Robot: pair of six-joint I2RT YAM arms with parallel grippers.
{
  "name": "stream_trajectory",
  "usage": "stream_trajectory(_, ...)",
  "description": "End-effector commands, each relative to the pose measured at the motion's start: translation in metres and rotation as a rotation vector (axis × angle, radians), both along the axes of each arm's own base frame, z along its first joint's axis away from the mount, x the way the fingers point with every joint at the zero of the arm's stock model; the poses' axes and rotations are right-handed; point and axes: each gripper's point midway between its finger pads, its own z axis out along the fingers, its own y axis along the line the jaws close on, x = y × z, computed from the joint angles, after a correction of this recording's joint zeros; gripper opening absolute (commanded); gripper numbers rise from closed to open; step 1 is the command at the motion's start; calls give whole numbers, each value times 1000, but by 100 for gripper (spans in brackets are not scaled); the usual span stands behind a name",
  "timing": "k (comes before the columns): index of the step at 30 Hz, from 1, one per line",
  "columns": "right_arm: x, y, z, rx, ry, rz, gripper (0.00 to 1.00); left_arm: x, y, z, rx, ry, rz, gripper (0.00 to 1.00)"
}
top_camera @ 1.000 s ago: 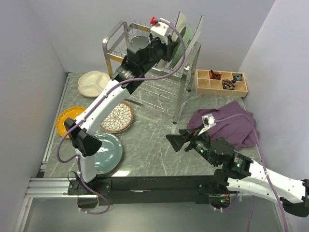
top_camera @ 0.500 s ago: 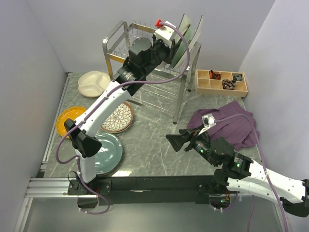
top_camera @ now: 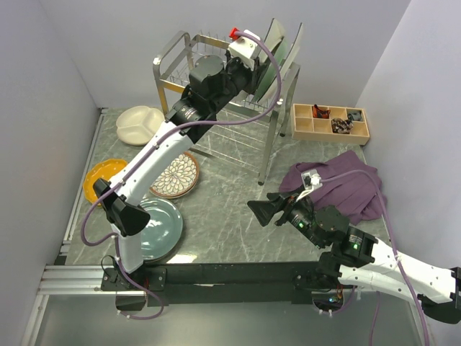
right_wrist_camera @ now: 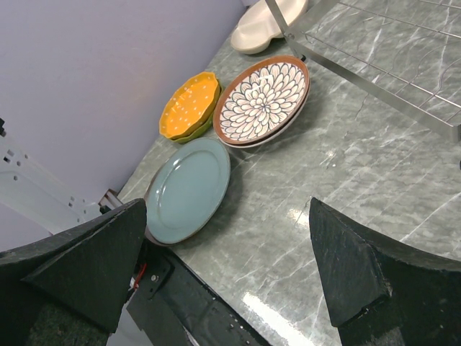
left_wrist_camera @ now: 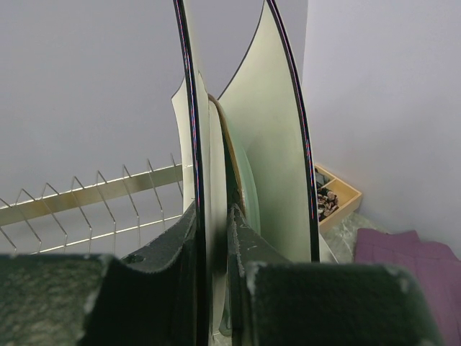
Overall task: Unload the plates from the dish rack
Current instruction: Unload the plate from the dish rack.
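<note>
- Nearest, at 5 o'clock from table centre in the top view: right gripper (top_camera: 271,205), spread wide and holding nothing. Hangs over bare marble, pointing toward 10 o'clock and well apart from the dish rack (top_camera: 173,66).
- Next, from 7 to 10 o'clock and already flat on the table (top_camera: 230,216): grey-blue plate (top_camera: 164,225), brown petal plate (top_camera: 177,175), orange dotted plate (top_camera: 99,177), cream divided plate (top_camera: 139,122).
- Farthest, at 12 to 1 o'clock, on the rack's upper tier: remaining plates (top_camera: 279,49), standing on edge between the prongs (left_wrist_camera: 94,194).
- Left gripper (left_wrist_camera: 214,241) closed to a narrow slot on the dark-rimmed plate (left_wrist_camera: 204,144), one pad on each face as far as visible. Clearly the arm holding a plate, so judged the one to make the coming move.
- Deciding relation: plate held edge-on between the fingers, running up to 12 o'clock in the left wrist view, broad faces turned to 3 and 9 o'clock.
- Pale green plate (left_wrist_camera: 277,144) just beside it on the 3 o'clock side, leaning in at the top and spreading away lower down. Cannot tell whether touching.
- Judgement: safest exit straight up toward 12 o'clock in the plate's own plane. Any drift toward 3 o'clock likely to knock the green neighbour.
</note>
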Motion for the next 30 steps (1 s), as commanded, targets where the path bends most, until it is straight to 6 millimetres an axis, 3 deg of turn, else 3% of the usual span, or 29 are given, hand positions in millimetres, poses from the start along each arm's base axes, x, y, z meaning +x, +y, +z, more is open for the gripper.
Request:
stream_trajectory(1, 2, 0, 11, 41, -23, -11, 99, -78, 26, 128, -255, -255, -128, 1)
stream_trajectory(11, 1, 1, 12, 44, -23, -4, 99, -92, 32, 139, -245, -309, -133, 1)
stream_trajectory(30, 2, 2, 11, 41, -23, -4, 99, -111, 26, 140, -238, -373, -164, 1)
